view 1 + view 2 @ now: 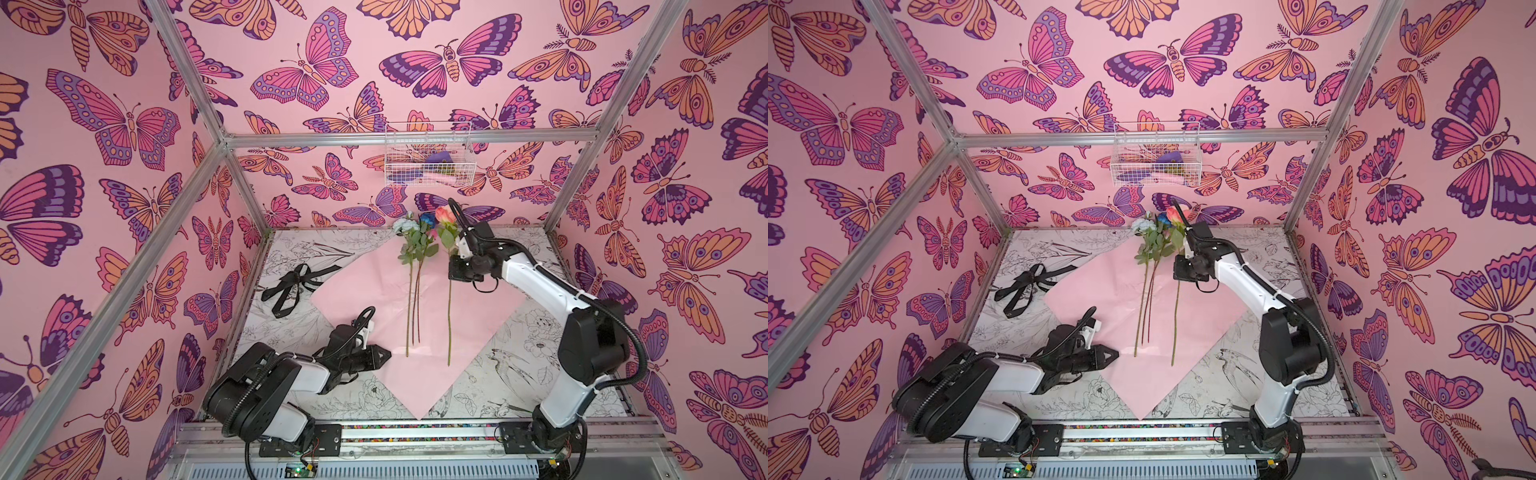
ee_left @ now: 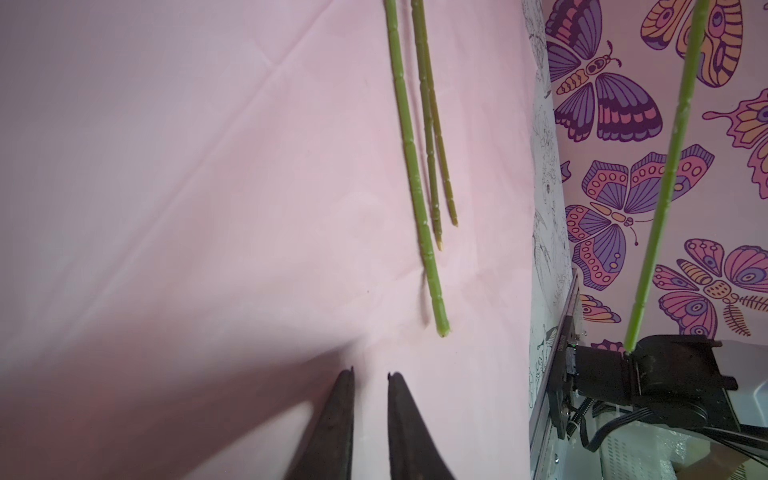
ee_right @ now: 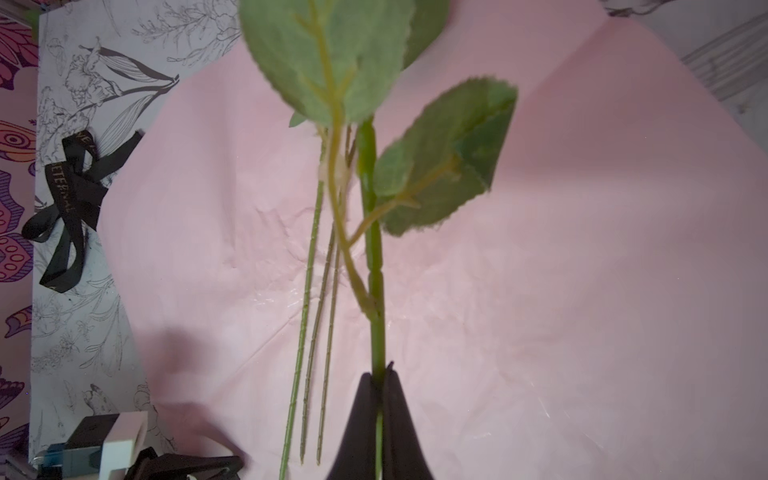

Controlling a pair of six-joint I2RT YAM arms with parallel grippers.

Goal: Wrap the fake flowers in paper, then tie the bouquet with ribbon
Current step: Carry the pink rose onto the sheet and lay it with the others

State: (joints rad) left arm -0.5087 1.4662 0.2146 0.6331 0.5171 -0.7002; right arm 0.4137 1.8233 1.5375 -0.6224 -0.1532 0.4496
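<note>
Left arm (image 1: 266,374) nearest lens; left tool (image 1: 386,354) slightly apart, empty, low over pink paper sheet (image 1: 353,291). Bouquet of fake flowers (image 1: 409,249) lies on sheet, long axis toward back wall, cut ends near left tool. Right tool (image 3: 379,372) clamped on rose stem (image 3: 376,270), apparently lifted.

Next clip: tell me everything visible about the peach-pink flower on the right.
The peach-pink flower is one artificial rose: peach-pink bloom, serrated fabric-like leaves, long plastic-looking green stem. The right end effector is shut on the stem below the leaves. It hangs lengthwise above the pink paper, seemingly lifted, apart from the other flowers.
</note>
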